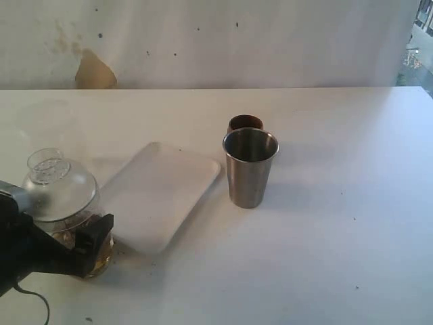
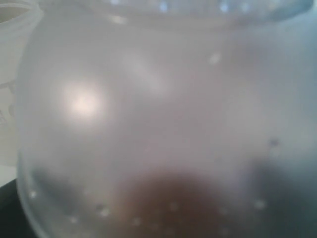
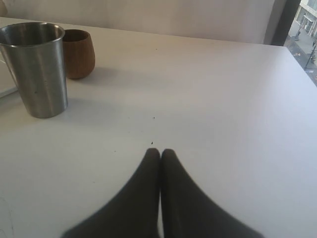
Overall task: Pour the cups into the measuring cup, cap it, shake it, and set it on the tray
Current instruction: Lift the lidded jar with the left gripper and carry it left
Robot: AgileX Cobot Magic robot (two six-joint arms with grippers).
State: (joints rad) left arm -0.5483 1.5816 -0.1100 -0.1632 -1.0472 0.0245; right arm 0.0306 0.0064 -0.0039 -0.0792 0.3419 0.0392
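Nearest the lens, lower left of the exterior view: left gripper (image 1: pixel 74 237), black, jaws set wide about the measuring cup (image 1: pixel 64 203); clamped or merely straddling, cannot tell. Clear domed cap (image 1: pixel 55 177) on top, amber liquid at the bottom. Standing on the table (image 1: pixel 338 203), just beside the near left edge of the tray (image 1: pixel 159 196). Tray bare, set at a slant mid-frame. Steel tumbler (image 1: pixel 249 169) upright just off its right corner; brown wooden cup (image 1: pixel 245 122) close behind the tumbler. Wide open tabletop across the whole right half.

Left wrist view: blurred dome of the measuring cup (image 2: pixel 163 114) filling the frame, dark patch low down; fingers not to be made out.

Right wrist view: right gripper (image 3: pixel 160 153) pressed shut, empty, over bare table (image 3: pixel 223 124). Tumbler (image 3: pixel 37 69) and wooden cup (image 3: pixel 79 53) at upper left, well apart from the tips. Clear run to the far table edge.
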